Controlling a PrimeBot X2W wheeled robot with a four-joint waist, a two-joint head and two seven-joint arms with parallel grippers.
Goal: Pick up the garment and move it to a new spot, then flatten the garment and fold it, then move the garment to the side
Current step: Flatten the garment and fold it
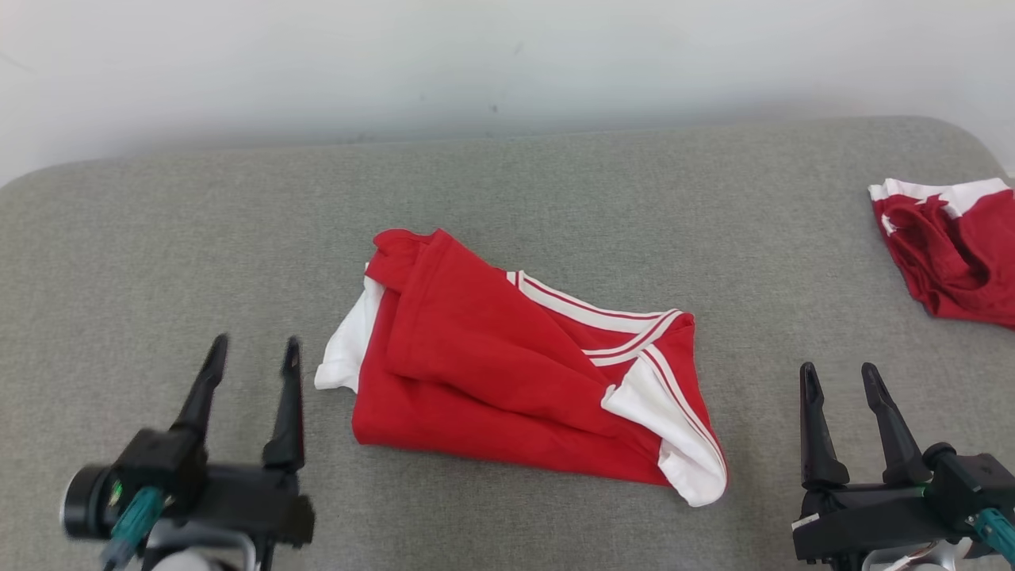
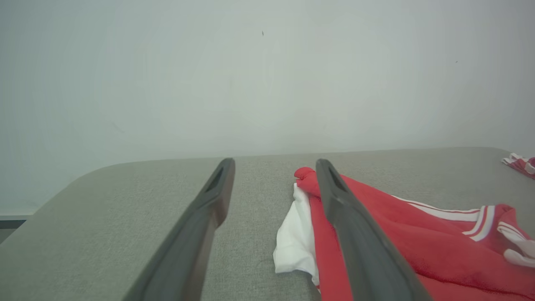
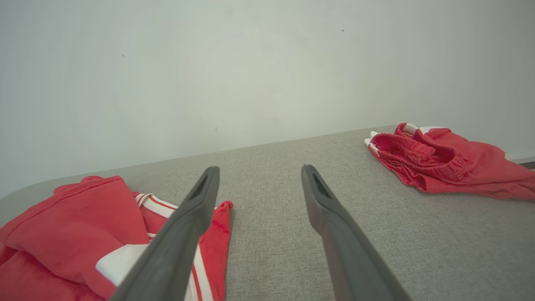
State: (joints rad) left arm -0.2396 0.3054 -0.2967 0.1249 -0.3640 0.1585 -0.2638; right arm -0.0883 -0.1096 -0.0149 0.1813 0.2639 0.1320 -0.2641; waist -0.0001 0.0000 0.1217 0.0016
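A big grey soft pad point(image 1: 158, 238) is lying in front of a white wall point(image 1: 507, 55). The red garment point(image 1: 492, 373) with white stripes is lying bunched up in the middle of the pad. Another red piece of clothing point(image 1: 955, 254) is lying far off by the pad's right edge. The left gripper point(image 1: 256, 343) is moving through the air to the left of the garment's white left corner, not touching it. The right gripper point(image 1: 839, 369) is sitting near the garment's right end, apart from it. Both are keeping their two fingers spread wide and are holding nothing.
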